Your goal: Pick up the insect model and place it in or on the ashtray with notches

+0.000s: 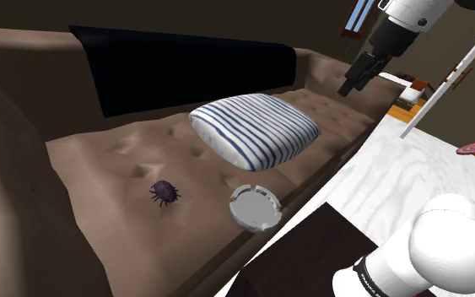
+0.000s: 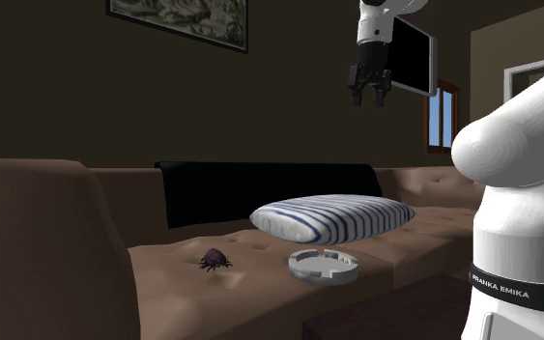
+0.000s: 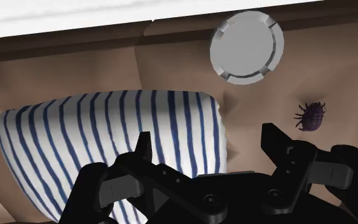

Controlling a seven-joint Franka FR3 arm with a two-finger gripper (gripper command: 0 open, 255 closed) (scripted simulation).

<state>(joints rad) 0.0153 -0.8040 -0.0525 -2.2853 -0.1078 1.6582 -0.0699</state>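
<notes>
End effector hangs high above the sofa, jaws wide apart, nothing in them. The insect model sits on the seat, at the shoulder view's left of the ashtray and apart from it. It's likely light and stiff (thin legs look breakable), so pinch across the rounded body; the cushion will give.
</notes>
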